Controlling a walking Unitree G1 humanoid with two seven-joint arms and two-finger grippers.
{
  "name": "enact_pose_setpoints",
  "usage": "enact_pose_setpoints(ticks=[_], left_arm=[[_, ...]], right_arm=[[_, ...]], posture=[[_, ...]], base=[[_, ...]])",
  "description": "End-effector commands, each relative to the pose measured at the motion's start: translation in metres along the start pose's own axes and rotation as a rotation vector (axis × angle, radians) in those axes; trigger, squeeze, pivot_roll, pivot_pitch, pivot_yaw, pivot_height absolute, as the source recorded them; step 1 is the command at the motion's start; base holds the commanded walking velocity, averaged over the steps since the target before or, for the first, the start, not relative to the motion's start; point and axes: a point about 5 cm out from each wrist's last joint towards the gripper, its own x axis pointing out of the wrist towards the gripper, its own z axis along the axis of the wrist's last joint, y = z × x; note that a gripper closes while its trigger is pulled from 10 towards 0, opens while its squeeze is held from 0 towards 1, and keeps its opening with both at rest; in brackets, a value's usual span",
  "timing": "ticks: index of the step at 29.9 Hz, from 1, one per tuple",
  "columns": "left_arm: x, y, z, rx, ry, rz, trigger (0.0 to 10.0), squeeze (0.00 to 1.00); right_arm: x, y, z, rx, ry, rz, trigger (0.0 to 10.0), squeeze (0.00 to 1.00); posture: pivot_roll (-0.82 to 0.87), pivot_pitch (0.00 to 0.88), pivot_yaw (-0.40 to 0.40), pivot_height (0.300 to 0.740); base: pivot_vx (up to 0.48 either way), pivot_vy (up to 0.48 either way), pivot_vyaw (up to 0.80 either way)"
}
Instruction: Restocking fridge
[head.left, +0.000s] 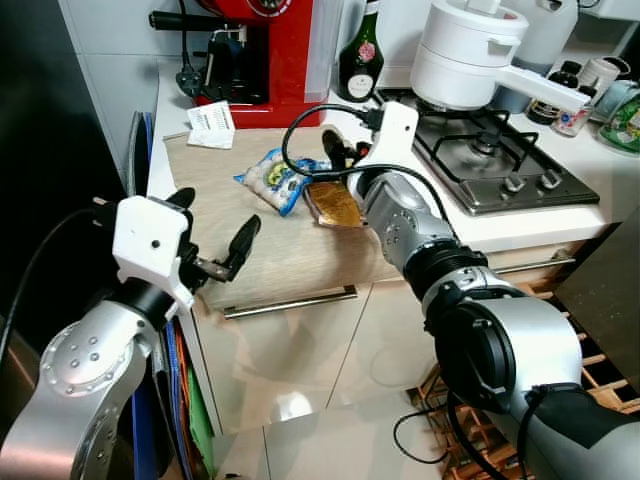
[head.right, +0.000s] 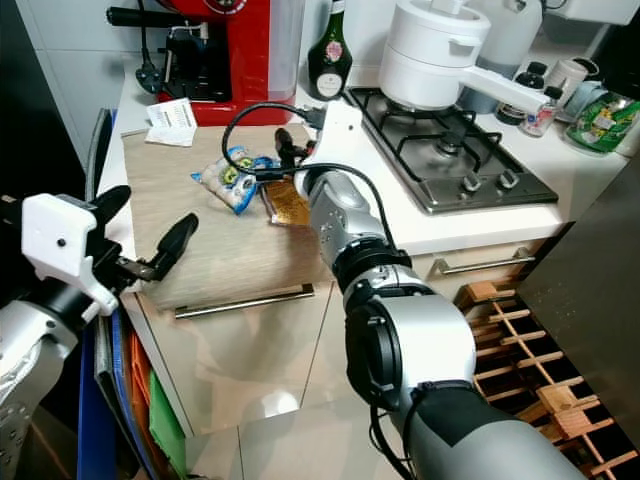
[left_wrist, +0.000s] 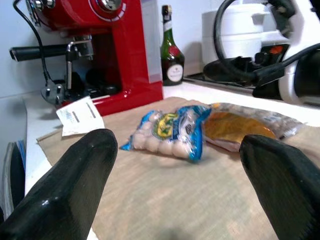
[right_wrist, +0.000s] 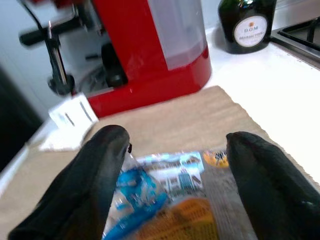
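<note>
Black fingers of the right hand (head.left: 338, 152) spread wide over the brown pack (head.left: 333, 203) and blue pack (head.left: 272, 178) on the surface (head.left: 270, 250), holding nothing. Left hand (head.left: 215, 245), also wide open and empty, hovers at the surface's near edge. Its wrist view shows a red coffee machine (left_wrist: 107, 45) and bottle (left_wrist: 171, 50) behind.

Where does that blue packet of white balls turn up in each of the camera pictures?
Left eye: blue packet, counter middle.
Right eye: upper left of middle.
Left wrist: centre, between the left gripper's fingers.
Right wrist: low, between the right gripper's fingers.
Shared landmark: red coffee machine.
</note>
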Motion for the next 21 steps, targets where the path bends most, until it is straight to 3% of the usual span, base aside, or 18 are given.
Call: enact_pose_setpoints(ticks=[1, 5, 6, 11, 17, 18, 19, 20, 21], left_arm=[[-0.004, -0.003, 0.002, 0.007, 0.008, -0.009, 10.0, 0.00], [-0.007, -0.007, 0.002, 0.019, 0.018, -0.023, 10.0, 0.00], [-0.007, -0.008, 0.002, 0.013, 0.020, -0.025, 10.0, 0.00], [-0.008, -0.012, 0.003, -0.002, 0.027, -0.029, 10.0, 0.00], [-0.011, -0.014, 0.003, -0.012, 0.038, -0.021, 10.0, 0.00], [-0.012, -0.013, 0.002, -0.019, 0.045, -0.013, 10.0, 0.00], [-0.012, -0.013, 0.002, -0.019, 0.045, -0.013, 10.0, 0.00], [-0.012, -0.012, 0.002, -0.026, 0.047, -0.008, 10.0, 0.00], [-0.012, -0.012, 0.001, -0.034, 0.047, -0.005, 10.0, 0.00]], right_arm=[[0.001, 0.002, 0.002, -0.044, 0.032, 0.008, 10.0, 1.00], [0.001, 0.004, -0.003, -0.064, 0.061, 0.009, 10.0, 1.00], [0.001, 0.005, -0.006, -0.067, 0.077, 0.018, 10.0, 0.00], [0.000, 0.013, -0.017, -0.080, 0.115, 0.052, 10.0, 0.00], [-0.002, 0.015, -0.028, 0.024, 0.173, 0.074, 10.0, 0.00], [-0.004, 0.015, -0.036, 0.105, 0.214, 0.074, 10.0, 0.00], [-0.004, 0.015, -0.036, 0.105, 0.214, 0.074, 10.0, 0.00], [-0.005, 0.015, -0.041, 0.155, 0.240, 0.068, 4.6, 0.00], [-0.006, 0.014, -0.046, 0.206, 0.265, 0.069, 0.0, 0.00]], posture=[[0.29, 0.099, -0.103, 0.740], [0.29, 0.110, -0.106, 0.740], [0.29, 0.114, -0.107, 0.740], [0.28, 0.129, -0.112, 0.740], [0.29, 0.144, -0.119, 0.740], [0.29, 0.145, -0.121, 0.740], [0.29, 0.145, -0.121, 0.740], [0.29, 0.145, -0.121, 0.740], [0.28, 0.144, -0.123, 0.740]], base=[[0.000, 0.000, 0.00], [0.000, 0.000, 0.00], [0.000, 0.000, 0.00], [0.000, 0.000, 0.00], [0.000, 0.000, 0.00], [0.000, 0.000, 0.00], [0.000, 0.000, 0.00], [0.000, 0.000, 0.00], [0.000, 0.000, 0.00]])
